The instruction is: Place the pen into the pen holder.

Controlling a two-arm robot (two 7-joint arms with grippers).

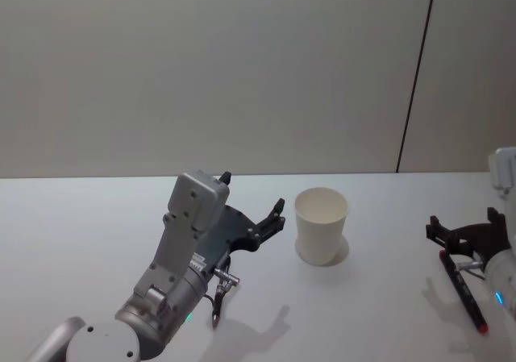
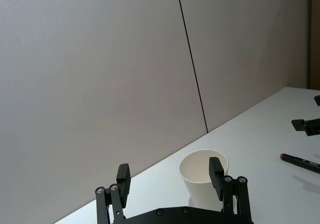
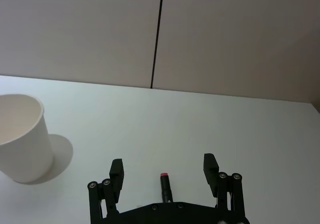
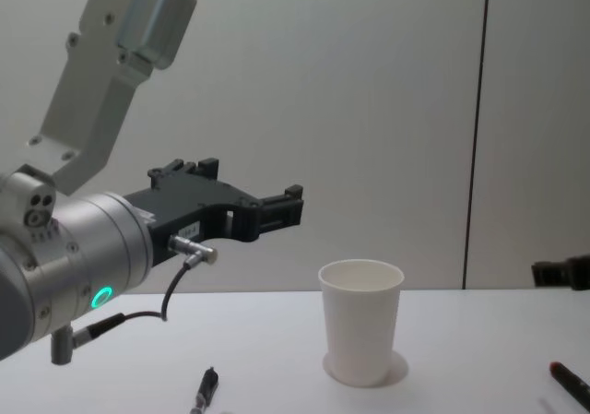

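Pen [image 1: 463, 291]: dark, red-tipped, lay flat on the white table [image 1: 97, 217] at the right, under the right gripper [image 1: 465, 231], whose fingers stood spread to either side of it, grasping nothing. Pen holder [image 1: 321, 226]: white paper cup, upright, mid-table, well apart from the pen. Left gripper [image 1: 254, 194]: raised, released, near the cup's left.

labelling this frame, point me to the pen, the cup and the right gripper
pen [image 1: 465, 293], head view, mid barrel
cup [image 1: 320, 241], head view, outer wall
right gripper [image 3: 163, 163], right wrist view, midway between its fingertips
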